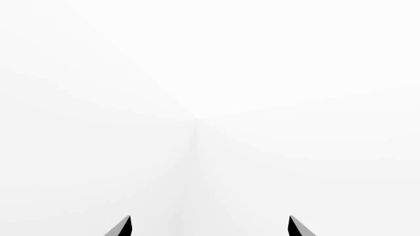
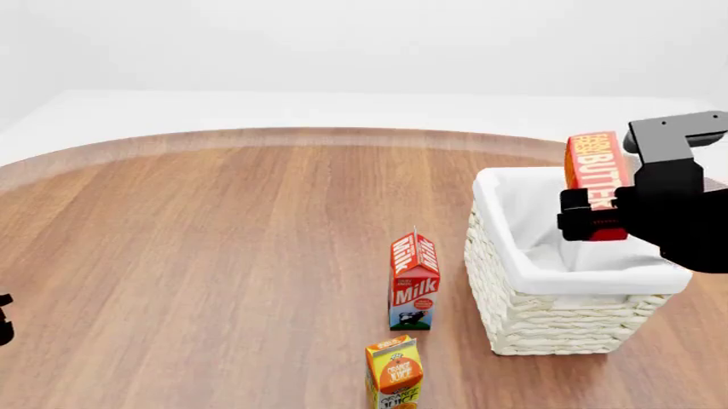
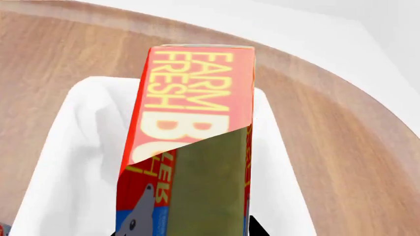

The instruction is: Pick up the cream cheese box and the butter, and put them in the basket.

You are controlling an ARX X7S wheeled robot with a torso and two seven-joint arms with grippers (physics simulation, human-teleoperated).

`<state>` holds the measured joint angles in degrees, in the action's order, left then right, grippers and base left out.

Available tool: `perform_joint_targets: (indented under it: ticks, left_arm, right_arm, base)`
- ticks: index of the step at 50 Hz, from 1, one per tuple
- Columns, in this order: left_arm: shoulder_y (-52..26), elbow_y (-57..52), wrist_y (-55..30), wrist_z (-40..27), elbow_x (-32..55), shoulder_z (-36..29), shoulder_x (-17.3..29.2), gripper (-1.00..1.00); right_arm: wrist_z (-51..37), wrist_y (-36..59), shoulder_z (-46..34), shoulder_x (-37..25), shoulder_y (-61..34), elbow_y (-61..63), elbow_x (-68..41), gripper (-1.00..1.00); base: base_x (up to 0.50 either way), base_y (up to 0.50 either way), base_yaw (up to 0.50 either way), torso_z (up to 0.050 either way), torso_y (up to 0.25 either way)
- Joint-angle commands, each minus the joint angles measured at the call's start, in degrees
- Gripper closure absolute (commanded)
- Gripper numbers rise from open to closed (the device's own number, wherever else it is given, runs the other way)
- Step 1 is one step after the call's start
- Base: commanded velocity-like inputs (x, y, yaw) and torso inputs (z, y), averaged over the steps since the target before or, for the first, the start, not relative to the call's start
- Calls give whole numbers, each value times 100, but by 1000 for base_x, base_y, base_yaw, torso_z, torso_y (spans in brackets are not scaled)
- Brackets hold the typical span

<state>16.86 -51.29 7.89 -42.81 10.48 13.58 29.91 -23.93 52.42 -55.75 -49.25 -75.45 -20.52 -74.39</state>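
Above the basket [image 2: 500, 281], your right end effector [image 2: 598, 213] is clamping the butter [image 2: 595, 170] by its lower end, a stiff, light carton likely to pivot; your left end effector [image 1: 208, 227] is gaping empty.

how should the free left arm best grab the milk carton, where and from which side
A judgement: grip the milk carton across its flat side walls at mid-height, below the sloped gable top, coming from the robot's left over open table. It stands upright, and the basket crowds its other side, with the orange juice carton in front.
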Motion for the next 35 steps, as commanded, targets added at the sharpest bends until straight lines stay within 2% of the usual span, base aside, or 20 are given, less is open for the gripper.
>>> perform_joint_targets:
  ticks: [1, 19, 35]
  left_arm:
    - [1, 26, -18, 137, -61, 137, -126, -100]
    - [-1, 35, -8, 131, -58, 136, -124, -100]
    - [7, 29, -8, 130, -43, 135, -119, -100]
  right_arm:
    - [332, -182, 183, 230, -49, -342, 569, 100]
    - [711, -314, -149, 686, -203, -1032, 1067, 100]
    - [862, -393, -271, 767, -74, -1253, 1197, 100]
  base:
    - [0, 0, 0, 0, 0]
    - [0, 0, 0, 0, 1]
    - [0, 0, 0, 1, 1]
